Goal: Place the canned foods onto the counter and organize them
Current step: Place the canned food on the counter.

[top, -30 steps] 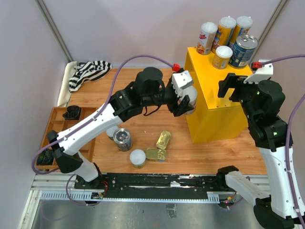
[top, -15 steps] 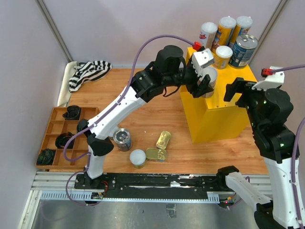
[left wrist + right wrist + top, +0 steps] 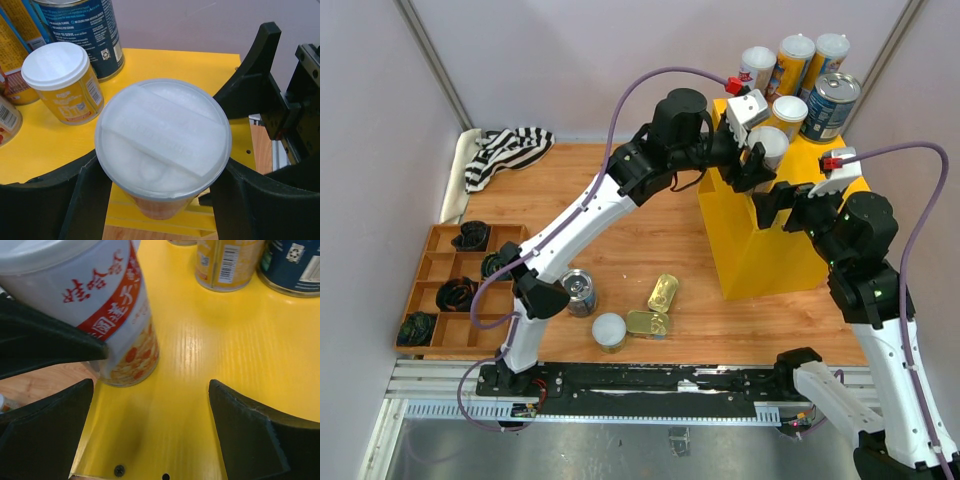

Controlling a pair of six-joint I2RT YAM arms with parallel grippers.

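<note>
Wooden tabletop [image 3: 720,320], pale lilac walls behind. Left end effector [image 3: 758,160] is clamped on a red-white can [image 3: 162,137] with a white plastic lid, one finger on each side of the body just under the lid. The can is upright over the front-left part of the yellow cabinet [image 3: 760,265] top, base right at the left edge; cannot tell if it is fully set down. Right end effector [image 3: 150,425] is spread wide and holds nothing. It sits low at the cabinet's front edge, pointing in over the top, just beside that can, fingers [image 3: 260,435] not touching it.

On the cabinet top behind the held can:
- short yellow can [image 3: 787,118], white lid
- blue can [image 3: 830,105], silver top, just beside the yellow one

Along the cabinet's back edge stand three upright white-lidded tubes in a row: red-white tube [image 3: 754,78], orange tube [image 3: 793,68], yellow tube [image 3: 828,62].

On the tabletop left of the cabinet's base are two flat gold tins [image 3: 663,293] just beside each other, with a white-lidded can [image 3: 609,330] next to them. A second blue can [image 3: 579,292] stands further left, upright, partly behind the left arm.

Well left of the cabinet is a wooden compartment tray [image 3: 430,290] holding dark lumps [image 3: 453,295]. A striped cloth [image 3: 508,150] lies at the back-left corner.
</note>
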